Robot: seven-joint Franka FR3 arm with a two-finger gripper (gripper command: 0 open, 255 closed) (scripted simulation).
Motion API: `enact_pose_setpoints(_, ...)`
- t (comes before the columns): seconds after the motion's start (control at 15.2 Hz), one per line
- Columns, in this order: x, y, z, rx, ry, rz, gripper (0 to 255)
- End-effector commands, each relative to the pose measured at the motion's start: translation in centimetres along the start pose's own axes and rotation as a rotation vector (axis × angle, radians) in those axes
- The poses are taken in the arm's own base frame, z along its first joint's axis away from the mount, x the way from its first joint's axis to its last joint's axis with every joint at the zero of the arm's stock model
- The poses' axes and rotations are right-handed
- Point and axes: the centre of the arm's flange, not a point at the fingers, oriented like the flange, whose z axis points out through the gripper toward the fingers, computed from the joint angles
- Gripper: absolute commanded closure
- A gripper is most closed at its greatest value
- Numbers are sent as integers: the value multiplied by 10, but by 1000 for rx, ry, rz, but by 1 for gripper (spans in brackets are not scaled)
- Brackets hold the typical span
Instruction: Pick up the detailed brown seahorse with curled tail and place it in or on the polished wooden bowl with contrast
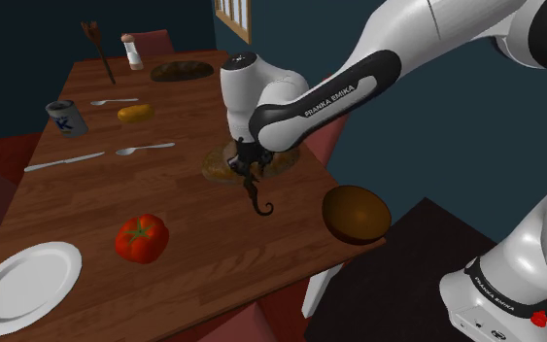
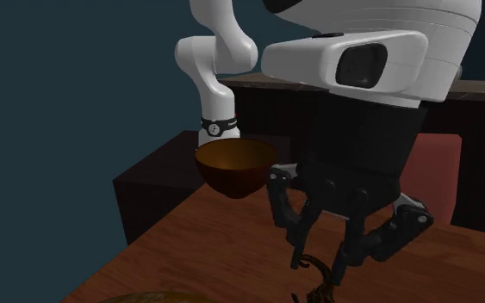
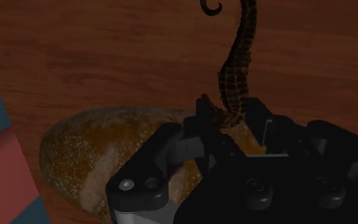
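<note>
My black gripper [image 1: 248, 161] is shut on the dark brown seahorse [image 1: 257, 190], which hangs below it above the wooden table [image 1: 86, 204], curled tail downward. In the wrist view the seahorse [image 3: 237, 70] runs out from between the fingers of the gripper [image 3: 233, 122], its tail curling at the far end. The brown wooden bowl [image 1: 356, 214] stands at the table's near corner, toward the shoulder view's right of the gripper. In the second exterior view the bowl [image 2: 234, 165] sits behind and left of the gripper [image 2: 322, 258], with the seahorse [image 2: 322, 290] at the lower edge.
A speckled brown oblong loaf [image 3: 88, 156] lies on the table just under the gripper [image 1: 219, 165]. A red tomato [image 1: 142, 237] and a white plate [image 1: 26, 282] lie near the front. A mug [image 1: 67, 119], spoons, a knife, a shaker [image 1: 133, 51] and a dark loaf of bread sit farther back.
</note>
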Motion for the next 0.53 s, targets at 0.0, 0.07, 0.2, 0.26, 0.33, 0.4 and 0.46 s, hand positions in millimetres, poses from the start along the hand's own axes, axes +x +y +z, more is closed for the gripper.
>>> enact_pose_setpoints(0.0, -21, -4, 7, 6, 73, -34, 0)
enact_pose_setpoints(0.07, -42, -7, 16, 13, 145, -69, 0)
enact_pose_setpoints(0.2, -74, -10, 33, 24, 261, -124, 0)
enact_pose_setpoints(0.26, -73, -10, 39, 24, 261, -124, 0)
enact_pose_setpoints(0.33, -72, -10, 44, 24, 261, -124, 0)
enact_pose_setpoints(0.4, -70, -11, 49, 24, 261, -124, 0)
enact_pose_setpoints(0.46, -69, -11, 54, 24, 261, -124, 0)
